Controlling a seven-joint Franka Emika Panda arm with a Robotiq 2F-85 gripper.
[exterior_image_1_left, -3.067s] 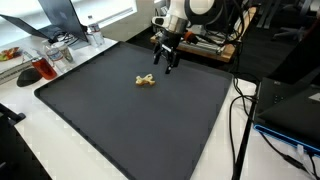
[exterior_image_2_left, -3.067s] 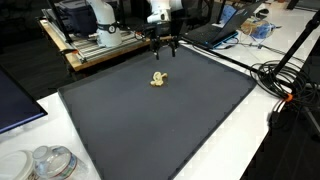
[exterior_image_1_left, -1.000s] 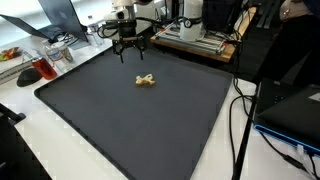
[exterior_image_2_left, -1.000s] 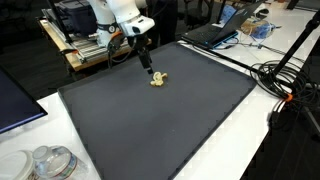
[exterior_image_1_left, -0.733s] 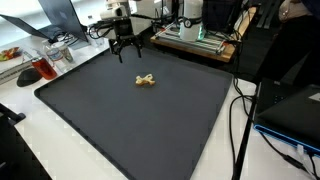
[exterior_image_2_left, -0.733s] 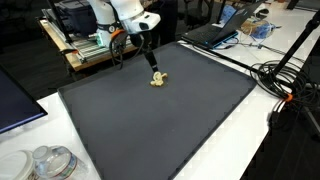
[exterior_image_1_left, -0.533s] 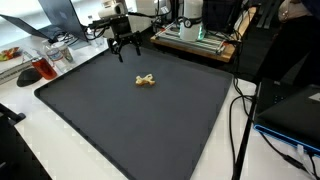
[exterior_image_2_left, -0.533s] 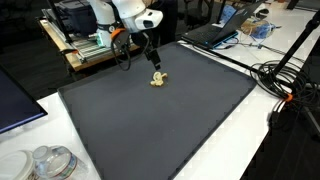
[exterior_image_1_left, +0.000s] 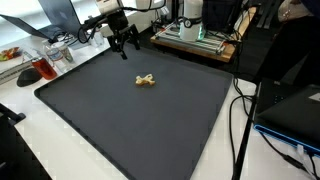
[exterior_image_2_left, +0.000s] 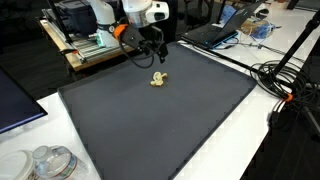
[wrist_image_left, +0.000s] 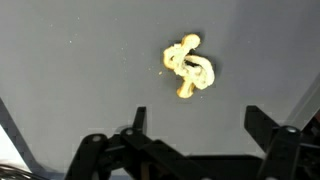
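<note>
A small tan knotted object (exterior_image_1_left: 146, 81) lies on the dark grey mat (exterior_image_1_left: 130, 120) toward its far side; it also shows in the exterior view (exterior_image_2_left: 158, 79) and in the wrist view (wrist_image_left: 188, 68). My gripper (exterior_image_1_left: 126, 41) hangs open and empty above the mat's far edge, apart from the object. In the exterior view (exterior_image_2_left: 153, 55) it is just above and behind the object. In the wrist view the two fingers (wrist_image_left: 203, 125) stand wide apart with only bare mat between them, and the object lies beyond them.
A laptop (exterior_image_1_left: 62, 15), a red cup (exterior_image_1_left: 47, 68) and clutter stand off the mat's corner. A cart with equipment (exterior_image_2_left: 85, 40) is behind the arm. Cables (exterior_image_2_left: 285, 80) run along the table edge. Glass jars (exterior_image_2_left: 48, 163) sit near the front corner.
The arm has swung along the mat's far edge and tilted, lifting the open gripper a little. The tan object has not moved.
</note>
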